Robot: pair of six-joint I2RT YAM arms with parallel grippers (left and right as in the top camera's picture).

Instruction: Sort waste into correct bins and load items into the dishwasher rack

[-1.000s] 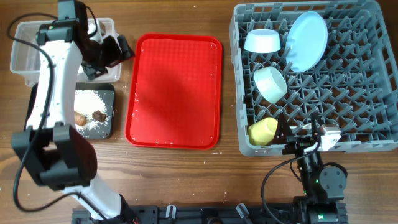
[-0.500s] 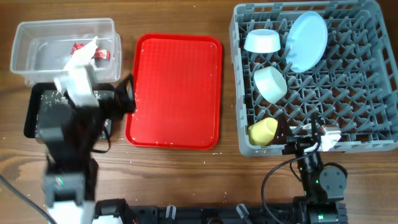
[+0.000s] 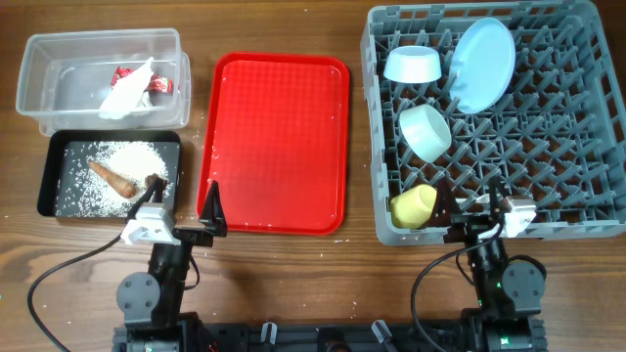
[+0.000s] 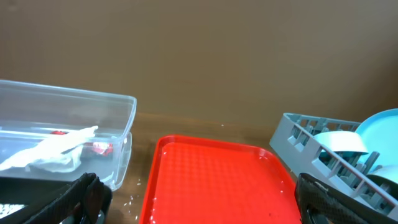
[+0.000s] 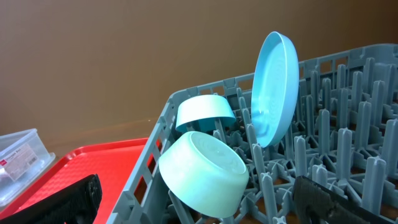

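Observation:
The clear tub (image 3: 44,93) at the back left holds red-and-white wrappers (image 3: 122,73) and a crumpled napkin (image 3: 127,94). The black tray (image 3: 51,176) in front of it holds rice (image 3: 132,156), a brown stick (image 3: 111,176) and a dark lump (image 3: 154,181). The grey rack (image 3: 548,147) holds the blue plate (image 3: 484,64), a light blue bowl (image 3: 412,65), a mint bowl (image 3: 425,130) and a yellow cup (image 3: 414,205). The spoon is not visible. My left gripper (image 3: 181,202) is open and empty at the table's front edge. My right gripper (image 3: 469,200) is open and empty at the rack's front edge.
The red serving tray (image 3: 277,137) lies between the bins and the rack, with a few rice grains at its left edge. The left wrist view shows the tub (image 4: 93,121), red tray (image 4: 217,180) and rack (image 4: 305,140). The right wrist view shows the mint bowl (image 5: 202,174) and plate (image 5: 273,90).
My left arm has pulled back from over the clear tub to the table's front edge, uncovering the black tray. The right arm has not moved.

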